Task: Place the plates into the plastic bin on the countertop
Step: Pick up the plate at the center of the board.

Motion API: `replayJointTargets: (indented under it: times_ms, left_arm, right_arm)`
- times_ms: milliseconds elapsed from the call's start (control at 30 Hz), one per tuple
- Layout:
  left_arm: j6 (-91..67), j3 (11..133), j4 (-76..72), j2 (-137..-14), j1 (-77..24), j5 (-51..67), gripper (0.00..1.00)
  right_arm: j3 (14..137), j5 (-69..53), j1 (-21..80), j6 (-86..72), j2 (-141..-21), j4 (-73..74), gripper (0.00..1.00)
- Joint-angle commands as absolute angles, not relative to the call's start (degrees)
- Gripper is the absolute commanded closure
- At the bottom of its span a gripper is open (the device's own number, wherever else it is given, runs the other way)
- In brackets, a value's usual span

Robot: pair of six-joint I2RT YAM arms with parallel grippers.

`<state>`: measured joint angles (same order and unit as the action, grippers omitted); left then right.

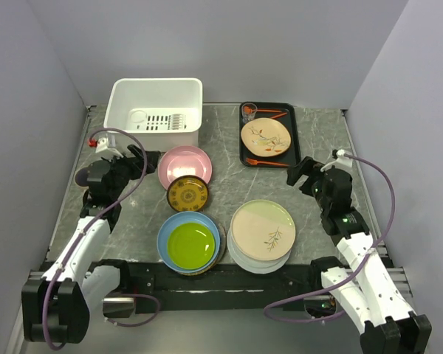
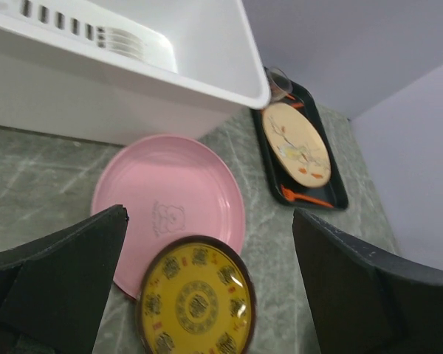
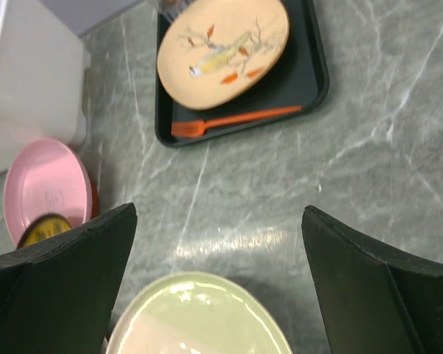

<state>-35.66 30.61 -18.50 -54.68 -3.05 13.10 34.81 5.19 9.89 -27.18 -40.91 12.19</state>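
The white plastic bin (image 1: 155, 103) stands at the back left of the grey countertop (image 1: 221, 181). A pink plate (image 1: 184, 164) lies in front of it, with a gold-patterned brown plate (image 1: 187, 194) overlapping its near edge. A lime green plate (image 1: 190, 243) sits on a blue plate (image 1: 166, 230) at front centre. A cream-and-green sprig plate (image 1: 263, 228) tops a white stack at front right. My left gripper (image 1: 136, 161) is open and empty, left of the pink plate (image 2: 170, 199). My right gripper (image 1: 304, 174) is open and empty, above bare countertop behind the sprig plate (image 3: 199, 317).
A flat black tray (image 1: 268, 156) at the back right holds a peach flower-painted plate (image 1: 266, 136) and orange cutlery. Grey walls close in the left, right and back sides.
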Motion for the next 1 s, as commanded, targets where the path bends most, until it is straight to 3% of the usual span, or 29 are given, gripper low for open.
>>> replayJointTargets:
  times_ms: [0,400,800,967]
  left_arm:
    - [-38.0,34.3,-15.3,-53.1,-4.2,22.3,0.01]
    - [-31.8,46.8,-1.0,-64.8,-19.9,25.6,0.01]
    - [-31.2,49.0,2.1,-76.9,-34.8,26.7,0.07]
    - [-32.1,51.4,1.1,-83.3,-40.2,27.2,0.15]
  right_arm:
    - [36.3,4.1,10.2,-27.4,-38.8,19.1,0.0]
    - [35.3,3.4,10.1,-35.8,-37.2,31.8,0.0]
    - [24.2,-6.9,10.1,-45.1,-31.0,35.0,0.32]
    - [22.8,-5.9,10.2,-46.1,-26.4,39.3,0.35]
